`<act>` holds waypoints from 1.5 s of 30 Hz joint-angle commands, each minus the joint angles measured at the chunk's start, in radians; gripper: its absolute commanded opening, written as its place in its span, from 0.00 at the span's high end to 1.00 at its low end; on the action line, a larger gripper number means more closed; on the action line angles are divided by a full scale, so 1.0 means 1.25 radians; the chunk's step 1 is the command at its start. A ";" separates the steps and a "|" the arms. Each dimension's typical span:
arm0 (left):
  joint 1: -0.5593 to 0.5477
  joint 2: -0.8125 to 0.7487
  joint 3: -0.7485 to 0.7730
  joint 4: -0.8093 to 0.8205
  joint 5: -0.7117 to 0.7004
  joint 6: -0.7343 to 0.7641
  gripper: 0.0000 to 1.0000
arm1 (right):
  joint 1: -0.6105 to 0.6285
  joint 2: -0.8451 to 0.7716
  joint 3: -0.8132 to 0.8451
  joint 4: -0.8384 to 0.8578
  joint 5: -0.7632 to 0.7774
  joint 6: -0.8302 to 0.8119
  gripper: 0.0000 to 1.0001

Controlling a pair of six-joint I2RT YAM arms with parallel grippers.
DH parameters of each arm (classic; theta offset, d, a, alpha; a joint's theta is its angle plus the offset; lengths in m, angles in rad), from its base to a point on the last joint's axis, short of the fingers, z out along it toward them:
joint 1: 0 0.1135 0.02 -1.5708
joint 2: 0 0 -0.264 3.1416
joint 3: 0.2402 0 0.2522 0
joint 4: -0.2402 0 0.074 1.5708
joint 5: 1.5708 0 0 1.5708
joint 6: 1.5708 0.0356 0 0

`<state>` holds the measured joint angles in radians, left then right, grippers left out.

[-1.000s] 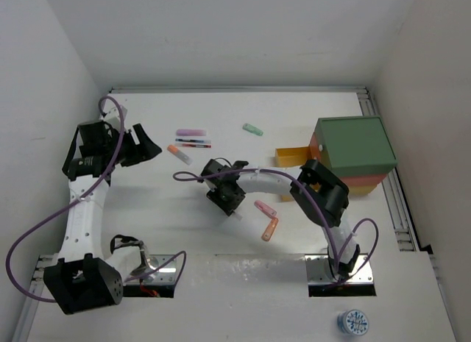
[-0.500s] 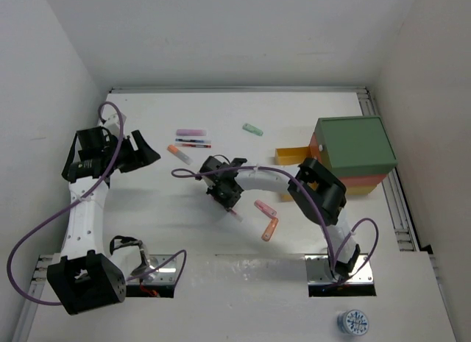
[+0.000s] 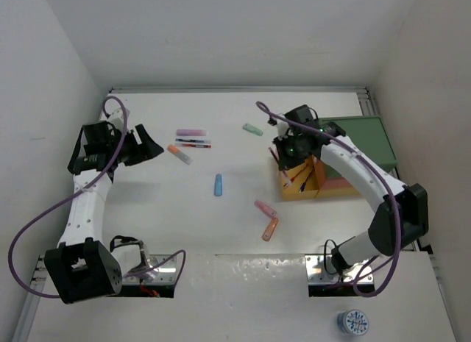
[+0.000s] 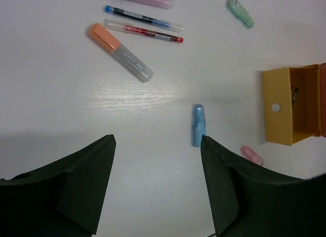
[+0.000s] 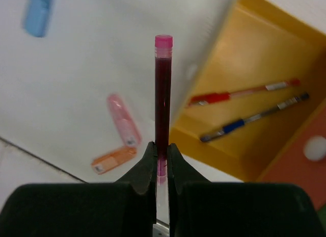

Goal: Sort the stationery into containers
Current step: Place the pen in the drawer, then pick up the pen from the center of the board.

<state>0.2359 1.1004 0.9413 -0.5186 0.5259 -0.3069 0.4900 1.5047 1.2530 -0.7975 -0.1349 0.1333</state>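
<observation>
**Stationery: pink-capped pen held at the yellow tray**

The right fingers [image 5: 146, 168] are clamped on a pink-capped pen [image 5: 163, 94], dark red in the barrel, held above the left edge of the yellow tray [image 5: 254, 53]. That tray juts left from under the green tray [image 3: 368, 132], with a red pen [image 5: 239, 93] and a blue pen [image 5: 254, 117] lying inside. The left fingers [image 4: 81, 181] hover spread wide and empty at the far left of the surface [image 3: 147, 209]. A blue marker [image 3: 218, 184] lies mid-surface, with a pink marker [image 3: 265, 208] and an orange marker [image 3: 270, 229] just beside each other, nearer and to its right.
</observation>
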 commanded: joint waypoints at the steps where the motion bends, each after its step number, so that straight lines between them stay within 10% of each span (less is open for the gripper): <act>1: -0.032 0.008 0.005 0.090 -0.007 -0.048 0.26 | -0.043 -0.018 -0.046 -0.027 0.073 0.018 1.00; 19: -0.163 0.061 0.063 0.111 -0.168 0.000 0.26 | -0.121 0.119 -0.022 0.062 0.233 0.218 1.00; 24: -0.180 0.121 0.114 0.062 -0.176 0.141 0.25 | -0.118 0.151 0.014 0.059 0.215 0.217 0.70; 31: -0.224 0.311 0.287 -0.056 -0.152 0.388 0.26 | -0.112 0.135 0.052 0.033 0.204 0.194 0.56; 45: -0.329 0.706 0.598 -0.163 -0.106 0.769 0.69 | -0.123 0.093 0.111 -0.030 -0.038 0.007 0.61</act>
<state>-0.1596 1.9617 1.6291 -0.7147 0.3695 0.5388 0.3435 1.6630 1.3880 -0.8135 -0.1410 0.1822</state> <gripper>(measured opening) 0.330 0.391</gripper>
